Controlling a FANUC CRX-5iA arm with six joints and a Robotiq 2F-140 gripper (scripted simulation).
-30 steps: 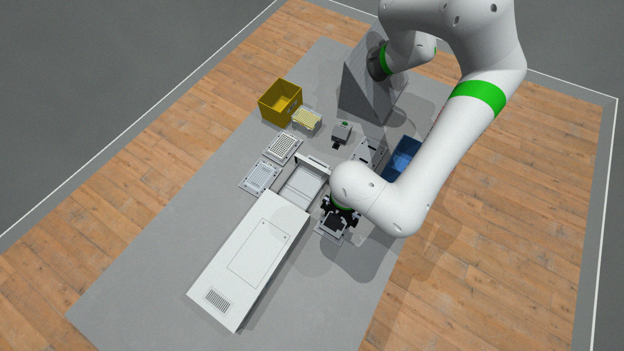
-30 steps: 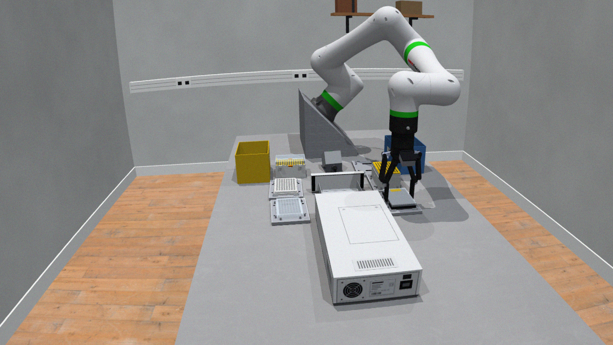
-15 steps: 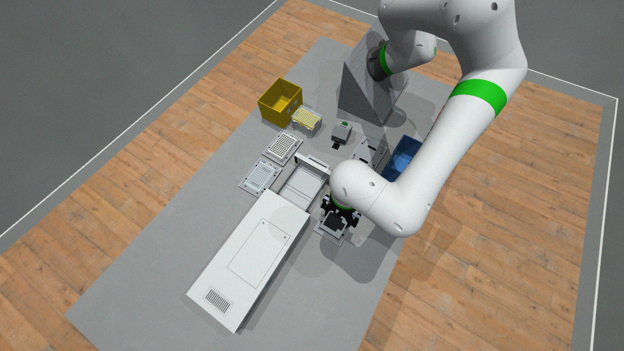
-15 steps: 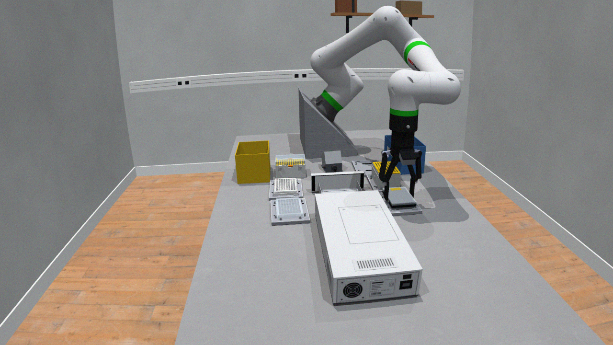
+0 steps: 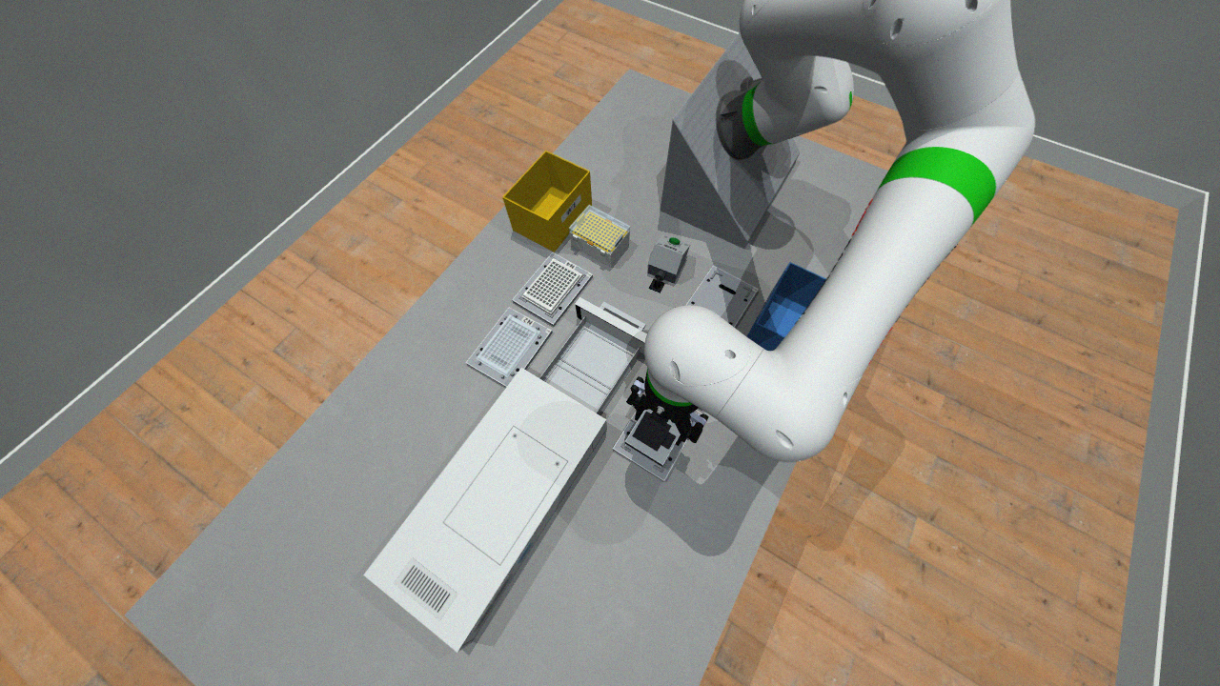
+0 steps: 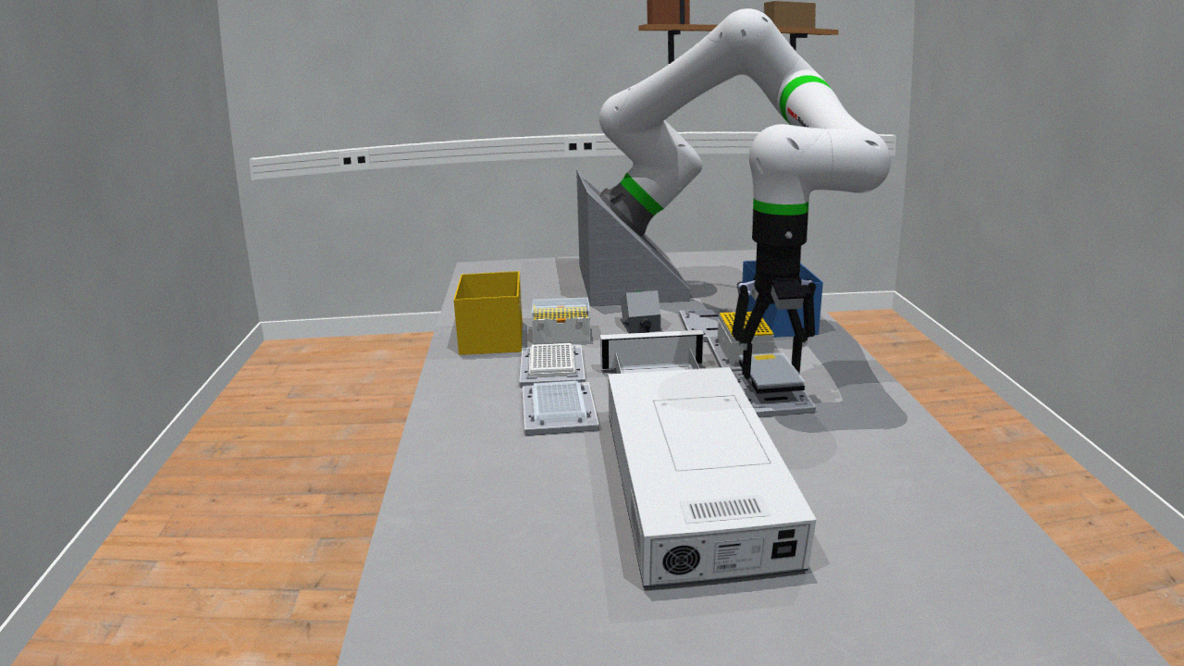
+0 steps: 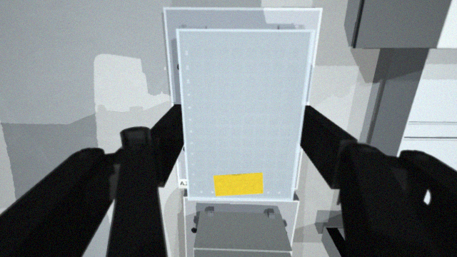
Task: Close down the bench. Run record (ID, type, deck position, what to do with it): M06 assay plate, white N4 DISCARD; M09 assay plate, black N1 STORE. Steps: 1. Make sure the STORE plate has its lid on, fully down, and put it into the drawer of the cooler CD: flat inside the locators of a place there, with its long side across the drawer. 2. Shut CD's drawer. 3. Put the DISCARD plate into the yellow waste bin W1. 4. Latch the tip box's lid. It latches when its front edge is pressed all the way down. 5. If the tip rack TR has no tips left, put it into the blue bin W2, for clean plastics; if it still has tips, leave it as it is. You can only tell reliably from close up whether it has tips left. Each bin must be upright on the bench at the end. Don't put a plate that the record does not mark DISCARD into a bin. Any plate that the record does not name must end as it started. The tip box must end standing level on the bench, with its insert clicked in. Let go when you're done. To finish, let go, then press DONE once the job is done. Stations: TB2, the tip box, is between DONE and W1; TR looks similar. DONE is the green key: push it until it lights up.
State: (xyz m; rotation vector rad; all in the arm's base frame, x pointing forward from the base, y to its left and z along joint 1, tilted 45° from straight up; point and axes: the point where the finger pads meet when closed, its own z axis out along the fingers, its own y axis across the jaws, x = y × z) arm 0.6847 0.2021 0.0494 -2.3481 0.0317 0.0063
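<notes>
Gripper (image 7: pixel 240 118) clamped across the short width of the lidded plate (image 7: pixel 243 107), just above its nest (image 6: pixel 786 403) beside the cooler (image 6: pixel 703 463); this grip likely leaves the long side free to lie across the open drawer (image 5: pixel 588 353). Room: drawer front wall and cooler edge stand near.

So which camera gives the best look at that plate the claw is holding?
The wrist view: the lidded plate fills it, pinched by the gripper, yellow label showing. The exterior view shows it small and side-on; the top view shows it partly hidden by the arm.
</notes>
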